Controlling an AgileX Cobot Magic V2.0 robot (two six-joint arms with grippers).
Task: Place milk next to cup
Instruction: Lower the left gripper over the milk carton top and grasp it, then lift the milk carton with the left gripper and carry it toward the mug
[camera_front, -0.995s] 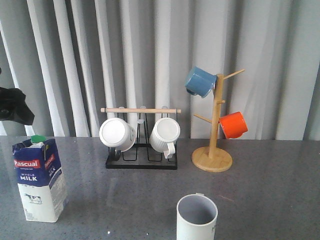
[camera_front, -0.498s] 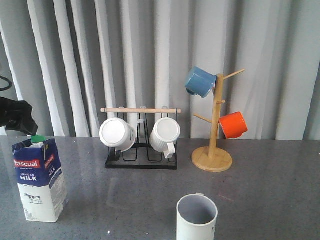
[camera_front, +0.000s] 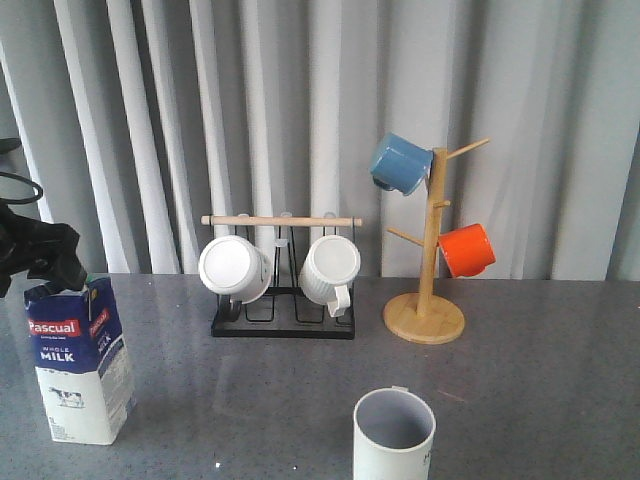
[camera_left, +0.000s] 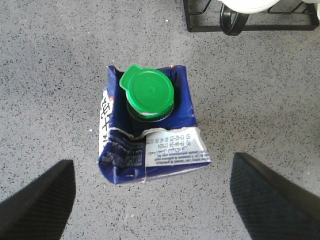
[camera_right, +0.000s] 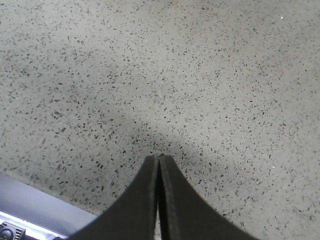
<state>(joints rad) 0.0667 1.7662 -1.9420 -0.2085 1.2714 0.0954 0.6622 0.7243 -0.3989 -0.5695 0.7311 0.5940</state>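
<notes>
The milk (camera_front: 78, 365), a blue-and-white carton with a green cap and red "Pascual" label, stands upright at the front left of the table. My left gripper (camera_front: 52, 262) hangs just above its top. In the left wrist view the carton (camera_left: 150, 145) and its green cap (camera_left: 147, 90) lie straight below, and my left gripper (camera_left: 152, 197) is wide open, not touching it. The cup (camera_front: 394, 435), pale with a grey inside, stands at the front centre, well right of the milk. My right gripper (camera_right: 159, 161) is shut and empty over bare table.
A black rack with a wooden bar (camera_front: 283, 300) holds two plain white mugs at the back centre; its edge shows in the left wrist view (camera_left: 250, 22). A wooden mug tree (camera_front: 428, 300) with a blue mug (camera_front: 400, 165) and an orange mug (camera_front: 467, 250) stands to its right. Grey curtains hang behind.
My left gripper has come down and to the right, from above the carton at the left edge to just over its top. The milk and the cup have not moved.
</notes>
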